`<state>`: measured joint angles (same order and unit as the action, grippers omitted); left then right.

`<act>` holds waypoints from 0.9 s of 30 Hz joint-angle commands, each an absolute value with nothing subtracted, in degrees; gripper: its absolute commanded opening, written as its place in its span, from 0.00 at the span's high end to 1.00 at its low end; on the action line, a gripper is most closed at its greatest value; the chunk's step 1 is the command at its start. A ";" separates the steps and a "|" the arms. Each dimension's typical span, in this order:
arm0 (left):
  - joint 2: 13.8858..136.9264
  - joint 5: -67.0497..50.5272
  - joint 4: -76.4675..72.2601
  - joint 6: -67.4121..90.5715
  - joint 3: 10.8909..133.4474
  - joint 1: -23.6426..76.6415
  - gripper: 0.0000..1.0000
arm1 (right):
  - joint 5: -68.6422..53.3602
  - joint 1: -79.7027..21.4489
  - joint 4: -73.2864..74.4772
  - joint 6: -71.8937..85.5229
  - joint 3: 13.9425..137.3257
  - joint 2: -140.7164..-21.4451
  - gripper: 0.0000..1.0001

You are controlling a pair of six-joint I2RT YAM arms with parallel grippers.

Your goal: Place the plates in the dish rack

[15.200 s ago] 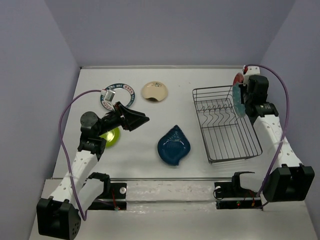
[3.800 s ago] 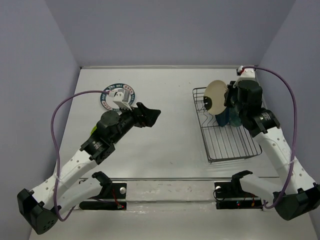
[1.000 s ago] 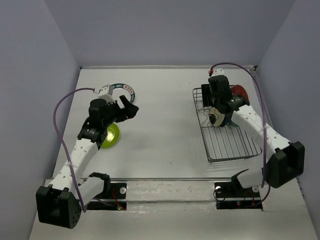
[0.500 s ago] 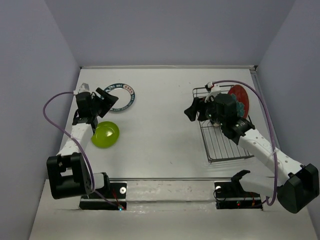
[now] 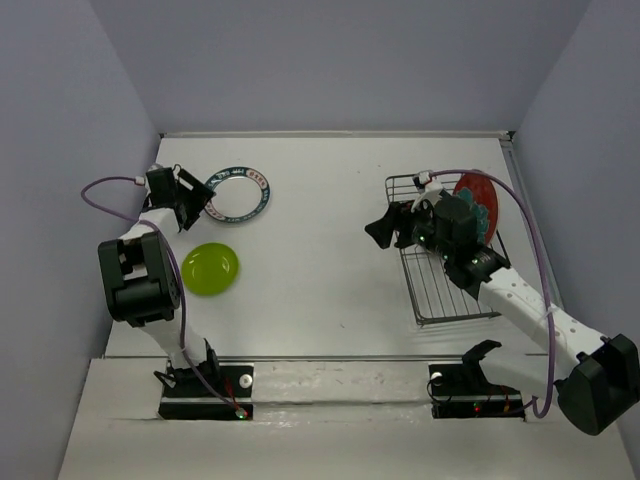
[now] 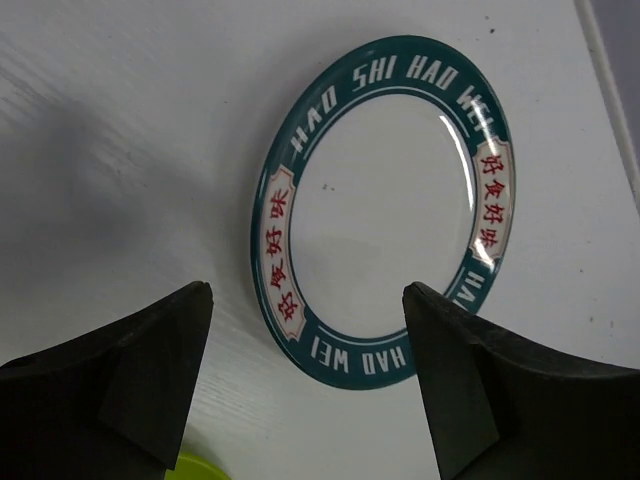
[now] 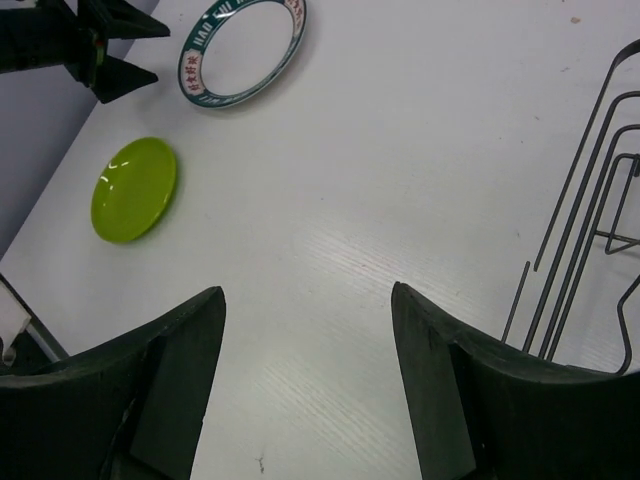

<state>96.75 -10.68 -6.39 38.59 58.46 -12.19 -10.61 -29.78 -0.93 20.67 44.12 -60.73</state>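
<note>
A white plate with a dark green lettered rim [image 5: 238, 193] [image 6: 385, 215] [image 7: 243, 50] lies flat at the back left. My left gripper [image 5: 200, 200] [image 6: 307, 288] hovers just left of it, open and empty, fingers pointing at its near rim. Nearer the front lies a lime green plate [image 5: 210, 268] [image 7: 133, 189]. The dish rack [image 5: 440, 300] [image 7: 562, 300] stands on the right, with a red plate and a teal plate [image 5: 475, 200] upright at its far end. My right gripper [image 5: 378, 228] [image 7: 306, 290] is open and empty over bare table, just left of the rack. My right arm hides part of the rack.
The grey walls close in on the left, back and right. The left arm [image 5: 140, 275] is folded back on itself along the left wall, close to the lime green plate. White table [image 5: 310, 240] lies between the two grippers.
The left arm has folded back and its gripper has swung left to the white plate, uncovering the lime green plate. The right gripper has come out of the rack to its left side.
</note>
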 commanded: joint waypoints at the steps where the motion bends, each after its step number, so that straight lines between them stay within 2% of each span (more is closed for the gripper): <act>1: 100.98 -10.19 -5.18 35.42 63.28 -13.09 0.12 | -14.32 -30.41 -6.58 21.80 43.42 -59.15 0.28; 12: 108.71 -16.16 -11.42 37.26 63.81 -13.01 0.19 | -14.76 -30.41 -7.12 21.88 43.15 -59.68 0.30; 16: 109.95 -18.62 -15.20 39.19 62.76 -13.09 0.30 | -15.12 -30.41 -7.38 22.41 43.42 -60.03 0.30; 21: 111.79 -21.26 -20.38 42.10 61.18 -13.10 0.63 | -15.38 -30.41 -7.56 23.64 43.94 -60.91 0.31; 22: 112.06 -21.62 -20.74 42.10 61.17 -13.01 0.72 | -15.55 -30.93 -7.56 23.82 44.03 -61.17 0.31; 24: 112.32 -22.23 -20.92 41.93 61.35 -13.01 0.79 | -15.73 -30.94 -7.38 24.43 44.30 -61.43 0.32; 25: 112.15 -22.50 -21.00 41.75 61.43 -13.01 0.88 | -15.91 -30.94 -7.30 24.61 44.64 -61.52 0.32; 26: 111.80 -22.85 -21.09 41.75 61.44 -13.01 0.93 | -15.91 -30.94 -7.29 24.87 44.74 -61.52 0.32; 27: 111.45 -23.03 -21.35 41.75 61.44 -13.09 0.94 | -15.91 -31.46 -7.38 25.22 45.00 -61.61 0.32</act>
